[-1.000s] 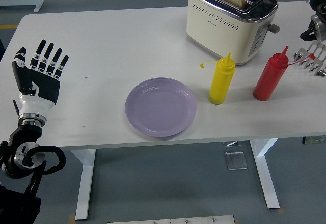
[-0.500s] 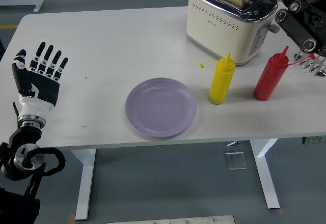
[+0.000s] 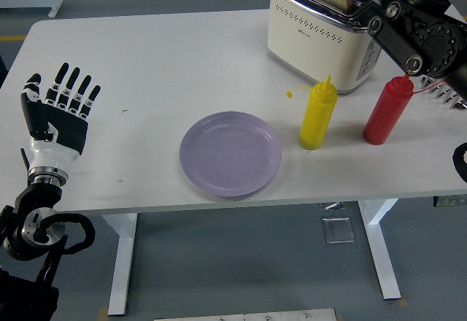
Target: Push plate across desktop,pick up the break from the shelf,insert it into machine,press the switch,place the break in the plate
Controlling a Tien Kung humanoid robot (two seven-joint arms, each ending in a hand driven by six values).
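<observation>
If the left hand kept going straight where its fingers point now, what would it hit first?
Probably nothing: the left hand lies open at the table's left edge, fingers aimed toward the far side, where the tabletop looks bare. The plate sits well off to its right.

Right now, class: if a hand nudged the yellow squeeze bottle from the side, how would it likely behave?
The yellow squeeze bottle stands tall on a narrow base, so it would probably tip rather than slide. It looks like soft plastic, likely to give under a grip. If it fell, its round body might roll.
</observation>
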